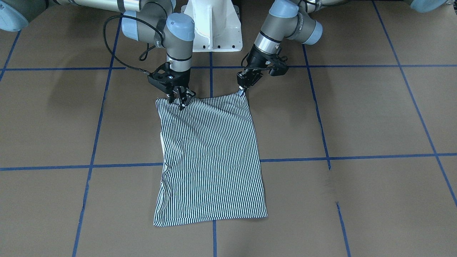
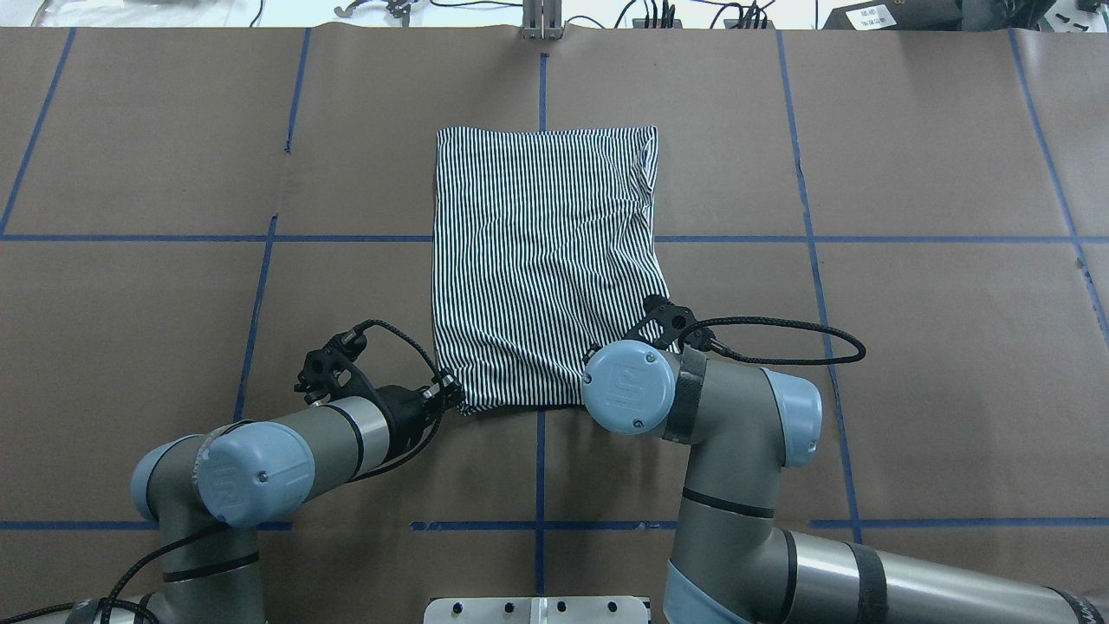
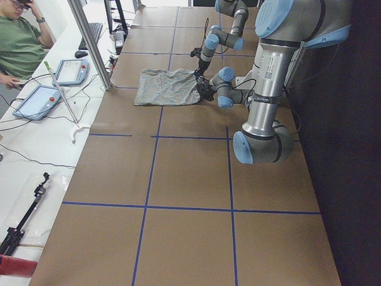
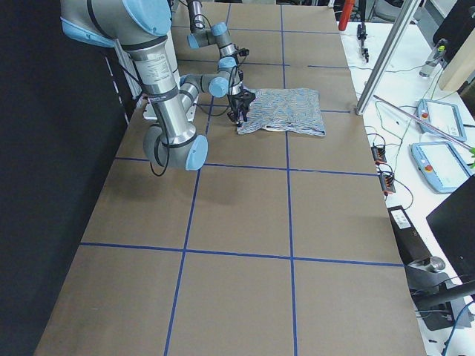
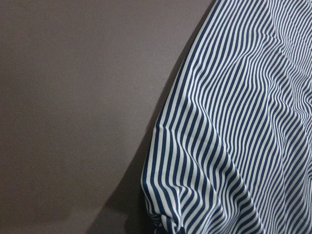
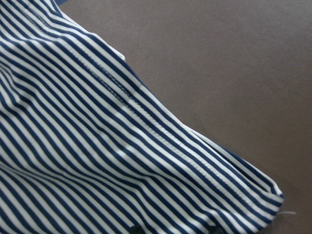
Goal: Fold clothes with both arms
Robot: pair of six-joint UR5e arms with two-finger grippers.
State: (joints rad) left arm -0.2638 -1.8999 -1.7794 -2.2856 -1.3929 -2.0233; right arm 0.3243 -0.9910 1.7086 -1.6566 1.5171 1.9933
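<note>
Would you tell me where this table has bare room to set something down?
Wide bare patches flank the striped shirt on both sides, out to the table ends; a narrow strip lies beyond its far hem. Crowded: the near hem, where the left end effector and right end effector meet the cloth.

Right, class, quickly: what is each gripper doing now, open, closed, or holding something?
Left gripper: closed, pinching one corner of the striped shirt nearest the robot.
Right gripper: partly open, at the shirt's other near corner.
</note>
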